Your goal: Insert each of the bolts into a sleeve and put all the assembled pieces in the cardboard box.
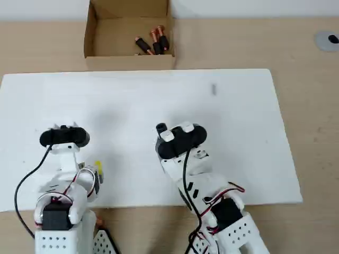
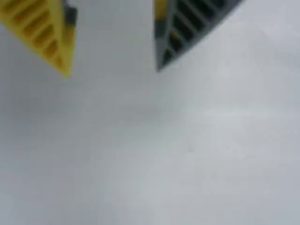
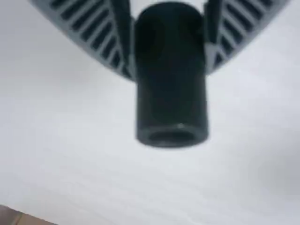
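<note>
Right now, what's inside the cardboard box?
Inside the cardboard box lies a little pile of copper bolts in black sleeves, close to one side wall. They overlap, so parts are covered and I can't count them for sure.

The smooth black plastic sleeve (image 3: 171,79) looks matt; the brown cardboard box (image 1: 130,62) (dull, papery) holds shiny coppery metal bolts (image 1: 154,35).

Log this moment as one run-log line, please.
left tool: open, empty, over white sheet | right tool: shut on black cylindrical sleeve | brown cardboard box: holds copper bolts in black sleeves
</note>
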`<state>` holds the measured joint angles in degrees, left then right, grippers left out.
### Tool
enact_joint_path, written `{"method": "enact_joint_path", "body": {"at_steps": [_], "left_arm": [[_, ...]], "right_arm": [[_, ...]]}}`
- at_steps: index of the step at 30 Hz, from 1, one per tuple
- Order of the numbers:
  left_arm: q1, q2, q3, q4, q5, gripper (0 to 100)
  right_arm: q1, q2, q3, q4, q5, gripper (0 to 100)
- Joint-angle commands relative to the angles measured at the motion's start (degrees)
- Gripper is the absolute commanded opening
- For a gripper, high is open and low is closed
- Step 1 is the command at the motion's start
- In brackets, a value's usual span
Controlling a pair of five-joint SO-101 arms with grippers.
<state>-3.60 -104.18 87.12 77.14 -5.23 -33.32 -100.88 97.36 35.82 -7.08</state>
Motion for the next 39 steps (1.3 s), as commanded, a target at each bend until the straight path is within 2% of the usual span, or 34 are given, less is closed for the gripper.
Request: {"method": "enact_joint_path", "body": {"at_steps": [1, 14, 17, 21, 39], "left_arm": [[0.7, -0.2, 0.9, -2.0, 0.4, 14], [0.7, -0.3, 3.3, -3.0, 0.2, 14], [0.7, -0.3, 3.3, -3.0, 0.2, 14], [0.7, -0.3, 3.3, -3.1, 0.2, 14], [0.7, -0.3, 3.4, -3.2, 0.2, 14]], "right_arm": [[-0.8, -1.1, -0.1, 0.1, -0.4, 1.1], [-0.8, -0.9, -0.1, 0.7, -0.4, 1.1], [-0.8, -0.9, -0.1, 5.2, -0.3, 1.1], [-0.7, -1.6, -0.3, 16.6, -0.4, 1.1], [-0.7, -5.3, -0.4, 20.3, -0.4, 1.1]]}}
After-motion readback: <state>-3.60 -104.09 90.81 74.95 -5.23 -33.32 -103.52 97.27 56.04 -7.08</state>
